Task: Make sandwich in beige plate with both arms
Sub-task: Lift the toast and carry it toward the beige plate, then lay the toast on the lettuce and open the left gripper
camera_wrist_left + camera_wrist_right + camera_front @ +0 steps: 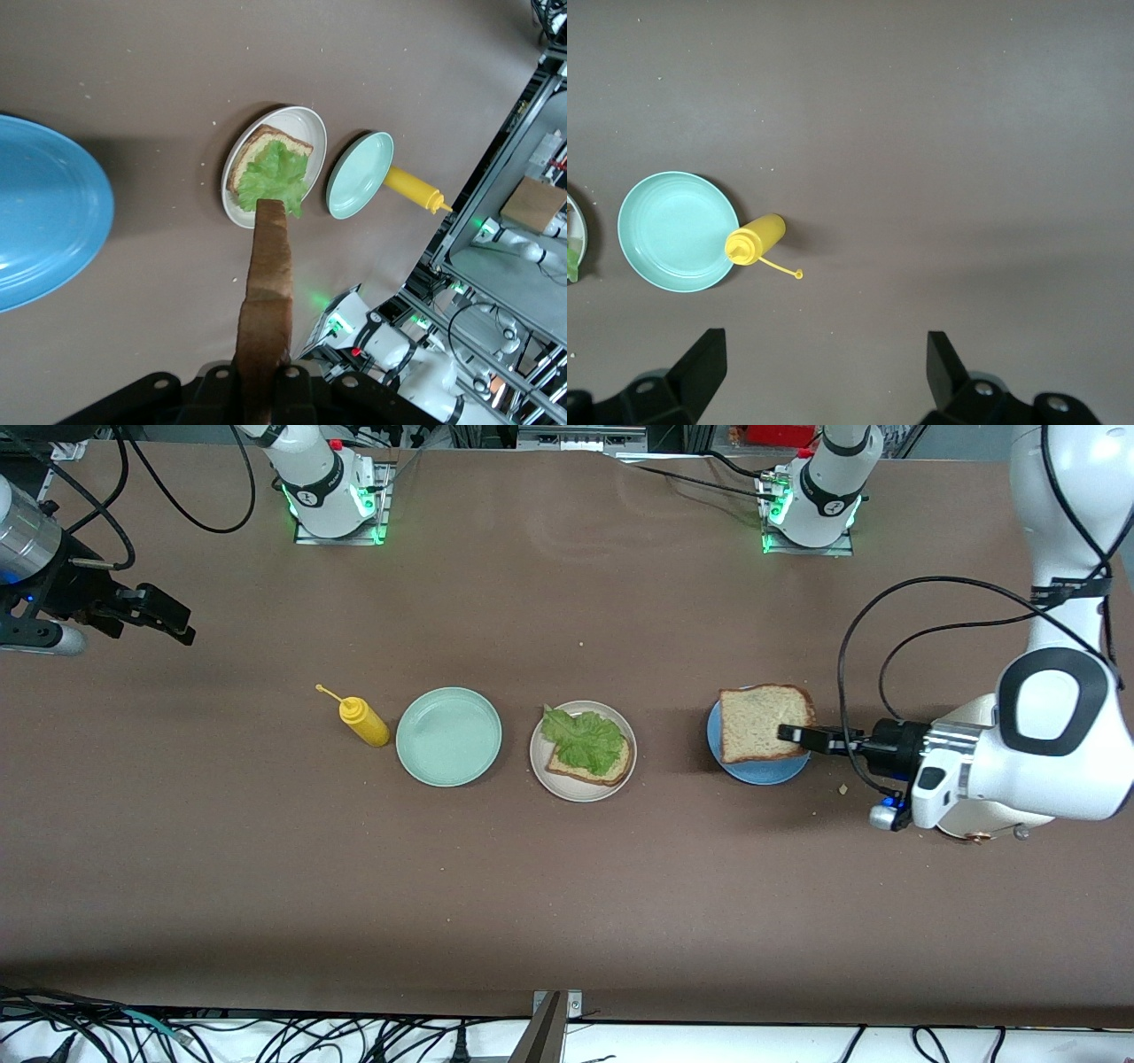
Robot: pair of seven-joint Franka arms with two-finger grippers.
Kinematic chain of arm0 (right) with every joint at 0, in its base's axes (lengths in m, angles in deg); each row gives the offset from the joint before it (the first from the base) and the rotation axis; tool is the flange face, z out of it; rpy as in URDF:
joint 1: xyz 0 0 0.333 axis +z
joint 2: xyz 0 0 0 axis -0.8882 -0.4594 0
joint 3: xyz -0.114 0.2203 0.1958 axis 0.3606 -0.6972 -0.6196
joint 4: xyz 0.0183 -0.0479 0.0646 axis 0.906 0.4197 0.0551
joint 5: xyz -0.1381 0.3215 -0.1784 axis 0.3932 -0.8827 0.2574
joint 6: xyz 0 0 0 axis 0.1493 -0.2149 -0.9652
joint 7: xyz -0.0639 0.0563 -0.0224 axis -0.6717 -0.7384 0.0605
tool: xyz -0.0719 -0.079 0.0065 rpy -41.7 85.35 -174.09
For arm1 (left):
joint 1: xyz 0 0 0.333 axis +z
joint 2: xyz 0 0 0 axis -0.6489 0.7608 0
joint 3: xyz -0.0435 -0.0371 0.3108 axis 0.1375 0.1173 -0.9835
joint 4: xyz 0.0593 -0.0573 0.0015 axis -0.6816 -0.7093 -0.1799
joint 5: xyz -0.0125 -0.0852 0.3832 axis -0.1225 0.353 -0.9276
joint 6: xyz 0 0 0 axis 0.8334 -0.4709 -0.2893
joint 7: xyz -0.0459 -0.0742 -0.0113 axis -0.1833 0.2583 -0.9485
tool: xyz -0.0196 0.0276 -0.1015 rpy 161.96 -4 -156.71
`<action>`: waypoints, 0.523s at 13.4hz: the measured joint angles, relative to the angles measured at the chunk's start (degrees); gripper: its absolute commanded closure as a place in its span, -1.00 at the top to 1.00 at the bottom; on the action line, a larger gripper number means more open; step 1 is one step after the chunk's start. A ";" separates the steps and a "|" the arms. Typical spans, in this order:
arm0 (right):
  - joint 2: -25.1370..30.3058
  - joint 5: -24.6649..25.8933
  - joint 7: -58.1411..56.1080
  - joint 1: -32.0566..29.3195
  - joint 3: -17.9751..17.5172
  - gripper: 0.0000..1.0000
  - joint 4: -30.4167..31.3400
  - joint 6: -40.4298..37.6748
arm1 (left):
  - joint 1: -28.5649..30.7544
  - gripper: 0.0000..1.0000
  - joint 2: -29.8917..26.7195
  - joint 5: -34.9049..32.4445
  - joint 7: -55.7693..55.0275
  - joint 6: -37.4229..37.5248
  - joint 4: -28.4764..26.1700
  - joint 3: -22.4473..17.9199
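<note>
The beige plate holds one bread slice with a ruffled lettuce leaf on top. My left gripper is shut on the edge of a second bread slice, held over the blue plate. In the left wrist view that slice stands edge-on between my left gripper's fingers, with the beige plate and lettuce ahead of it. My right gripper waits open over bare table at the right arm's end. The right wrist view shows my right gripper holding nothing.
A mint-green plate lies beside the beige plate toward the right arm's end, with a yellow squeeze bottle lying next to it. Crumbs dot the table by the blue plate. The arms reach in from opposite ends of the table.
</note>
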 measured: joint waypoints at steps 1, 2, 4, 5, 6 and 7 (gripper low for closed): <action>0.00 0.00 0.00 0.00 0.00 1.00 0.00 0.00 | -1.61 -1.00 0.32 0.23 -0.98 -2.17 -0.11 0.03; 0.00 0.00 0.00 -0.01 0.01 1.00 0.00 0.00 | -3.36 -1.00 0.61 0.57 -1.47 -4.98 -0.35 0.07; 0.00 0.00 0.00 -0.02 0.02 1.00 0.00 0.00 | -7.28 -1.00 0.97 4.19 -2.08 -11.41 -2.16 0.08; -0.01 0.00 0.00 -0.02 0.03 1.00 0.00 0.00 | -9.23 -1.00 1.07 6.21 -2.10 -14.96 -3.47 0.08; -0.01 0.00 0.00 -0.02 0.03 1.00 0.00 0.00 | -10.96 -1.00 1.19 7.99 -2.09 -17.78 -4.56 0.09; -0.01 0.00 0.00 -0.02 0.03 1.00 0.00 0.00 | -12.58 -1.00 1.33 9.80 -2.09 -20.23 -5.38 0.09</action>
